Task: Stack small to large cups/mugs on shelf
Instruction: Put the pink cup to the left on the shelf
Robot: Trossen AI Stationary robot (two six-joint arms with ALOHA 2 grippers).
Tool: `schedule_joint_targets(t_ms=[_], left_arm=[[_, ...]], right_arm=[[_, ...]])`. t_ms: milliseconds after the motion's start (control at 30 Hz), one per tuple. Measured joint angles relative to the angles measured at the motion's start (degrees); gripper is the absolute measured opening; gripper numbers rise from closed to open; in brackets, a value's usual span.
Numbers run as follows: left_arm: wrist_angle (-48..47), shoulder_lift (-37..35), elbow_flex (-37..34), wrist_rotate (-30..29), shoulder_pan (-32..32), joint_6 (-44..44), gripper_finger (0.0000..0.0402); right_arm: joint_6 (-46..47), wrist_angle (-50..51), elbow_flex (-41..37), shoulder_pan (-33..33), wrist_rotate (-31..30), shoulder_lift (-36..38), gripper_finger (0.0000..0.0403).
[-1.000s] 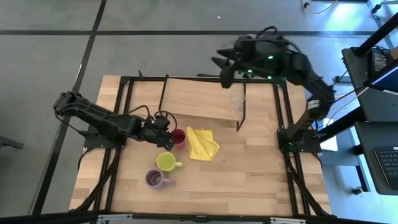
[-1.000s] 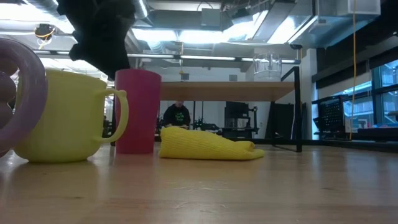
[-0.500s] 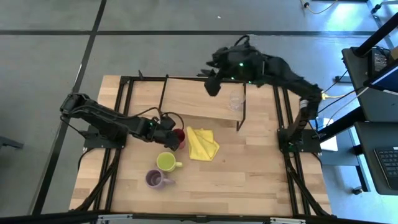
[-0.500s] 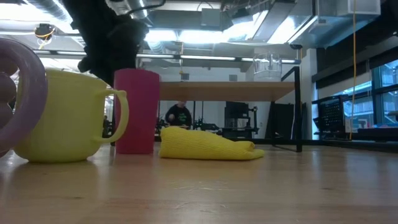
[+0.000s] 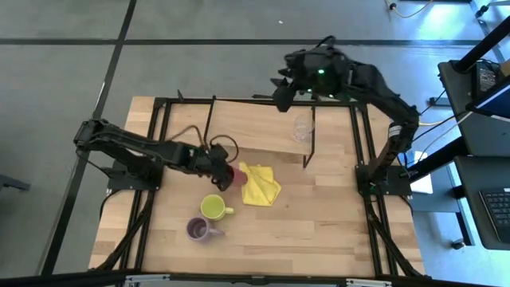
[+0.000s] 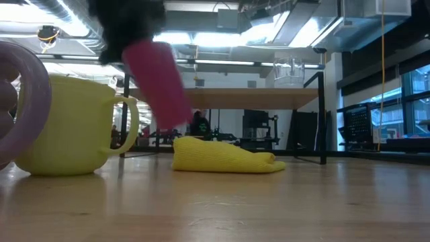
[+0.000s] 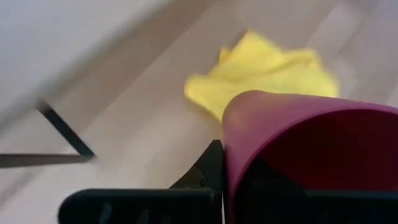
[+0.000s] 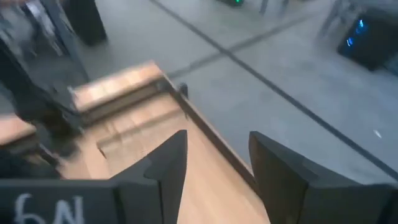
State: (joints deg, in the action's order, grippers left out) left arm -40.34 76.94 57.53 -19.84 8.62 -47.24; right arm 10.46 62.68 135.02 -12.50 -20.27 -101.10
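The magenta-red tumbler [image 6: 161, 81] hangs tilted above the table, with my left gripper [image 5: 225, 171] shut on it. The yellow-green mug [image 5: 213, 207] and the purple mug [image 5: 197, 230] stand on their bases on the tabletop, nearer the front. The clear glass [image 5: 302, 129] stands on the wooden shelf [image 5: 255, 127]. Up over the shelf's far edge, beyond the glass, my right gripper [image 8: 217, 168] is open and has nothing between its fingers. My left gripper has the tumbler by its rim [image 7: 249, 106]. One finger [image 7: 211, 168] lies against the outside of the wall; the other is hidden by the cup. The gripper comes from the table's left, slanting down. The tumbler is lifted clear, its base tipped toward the table's right.
A folded yellow cloth [image 5: 259, 183] lies on the table just right of the tumbler. The shelf's thin black legs [image 5: 311, 147] stand behind it. Black frame rails [image 5: 155, 159] run along the table's left and right sides.
My left gripper has gone right onto the tumbler, shut on it and raised it. The tumbler stood upright on the table before; now it is clear of the table and tipped, base toward the right. My right gripper has swung about above the shelf's far edge.
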Motion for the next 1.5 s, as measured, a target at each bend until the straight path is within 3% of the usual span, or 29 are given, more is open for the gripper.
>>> schedule_joint_targets(t_ms=[300,500,633,900,1133,1500], left_arm=[[-31.08,-1.61,25.61,-6.54,-6.89,6.90,0.0002],[-41.78,-0.38,41.88,-4.16,-17.41,12.28,0.0002],[-44.13,1.81,48.02,0.00,-24.10,16.54,0.0001],[-45.28,9.89,49.38,10.96,-33.54,25.71,0.0001],[-47.42,15.19,49.38,10.61,-36.32,30.60,0.0003],[-47.52,16.64,49.43,11.51,-40.14,33.92,0.0004]], right_arm=[[1.44,5.22,-0.12,-2.48,0.14,-0.27,0.0173],[4.30,6.36,-1.12,-3.34,0.44,-0.22,0.0173],[6.83,8.22,-2.27,-5.07,0.37,-0.39,0.0173],[10.59,10.41,-4.91,-9.31,0.44,-0.55,0.0173],[11.83,13.27,-5.22,-9.89,0.73,-0.55,0.0173],[11.81,13.61,-5.22,-9.89,0.79,-0.55,0.0173]])
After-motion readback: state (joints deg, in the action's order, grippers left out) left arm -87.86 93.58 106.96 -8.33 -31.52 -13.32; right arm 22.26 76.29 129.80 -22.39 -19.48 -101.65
